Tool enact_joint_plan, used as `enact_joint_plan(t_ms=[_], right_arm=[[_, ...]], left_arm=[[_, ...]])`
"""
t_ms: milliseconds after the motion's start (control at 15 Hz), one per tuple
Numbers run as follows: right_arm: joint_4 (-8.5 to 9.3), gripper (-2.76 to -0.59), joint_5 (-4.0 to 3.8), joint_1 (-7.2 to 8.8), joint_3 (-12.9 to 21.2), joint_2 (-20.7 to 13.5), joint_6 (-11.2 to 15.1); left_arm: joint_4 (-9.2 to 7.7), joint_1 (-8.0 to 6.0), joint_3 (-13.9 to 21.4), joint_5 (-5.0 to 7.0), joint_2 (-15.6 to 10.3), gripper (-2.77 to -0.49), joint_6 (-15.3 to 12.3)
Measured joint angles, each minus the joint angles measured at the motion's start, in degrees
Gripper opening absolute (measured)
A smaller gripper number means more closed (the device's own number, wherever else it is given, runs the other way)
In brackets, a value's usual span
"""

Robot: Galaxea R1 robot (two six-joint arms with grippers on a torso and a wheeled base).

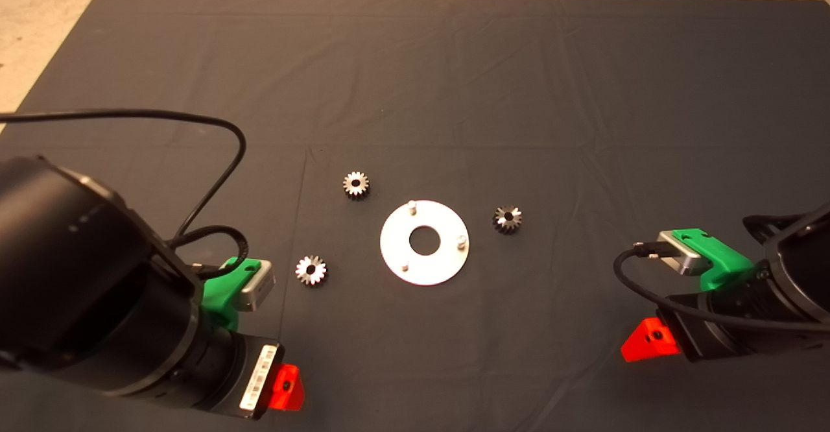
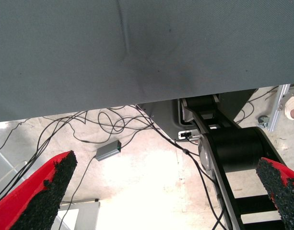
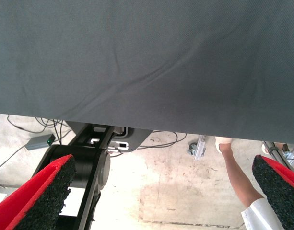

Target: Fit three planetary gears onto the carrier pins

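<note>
A flat silver-white disc [image 1: 395, 250] with a large centre hole lies mid-mat, and three carrier pins [image 1: 411, 207] [image 1: 462, 240] [image 1: 404, 267] stand bare on it. Three planetary gears lie flat on the mat around it: one behind-left [image 1: 356, 184], one to the right [image 1: 507, 218], one at the front-left [image 1: 311, 270]. My left gripper [image 2: 166, 163] waits at the lower left, red finger [image 1: 285, 386] showing, open and holding nothing. The right gripper [image 3: 163, 163] waits at the lower right, red finger [image 1: 648, 341] showing, also open with nothing between its pads.
The dark mat [image 1: 454, 82] is creased, with floor beyond its far edge. Both wrist views look past the mat's edge to the floor: cables [image 2: 108, 122], a small grey box [image 2: 107, 151], the robot's black base [image 2: 233, 148] and a person's leg [image 3: 238, 177].
</note>
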Motion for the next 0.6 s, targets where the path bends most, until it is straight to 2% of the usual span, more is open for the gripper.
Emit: enact_joint_plan(t_ms=[400, 533, 600], right_arm=[[0.0, -0.61, 0.0, 0.0, 0.01, 0.02, 0.0], [0.0, -0.61, 0.0, 0.0, 0.02, 0.02, 0.0], [0.0, -0.61, 0.0, 0.0, 0.02, 0.02, 0.0]], left_arm=[[0.0, 0.0, -0.06, 0.0, 0.0, -0.51, 0.18], [-0.07, 0.0, -3.08, -0.02, 0.0, -0.51, 3.13], [0.03, 0.0, -6.34, -0.01, 0.0, -0.51, 6.16]])
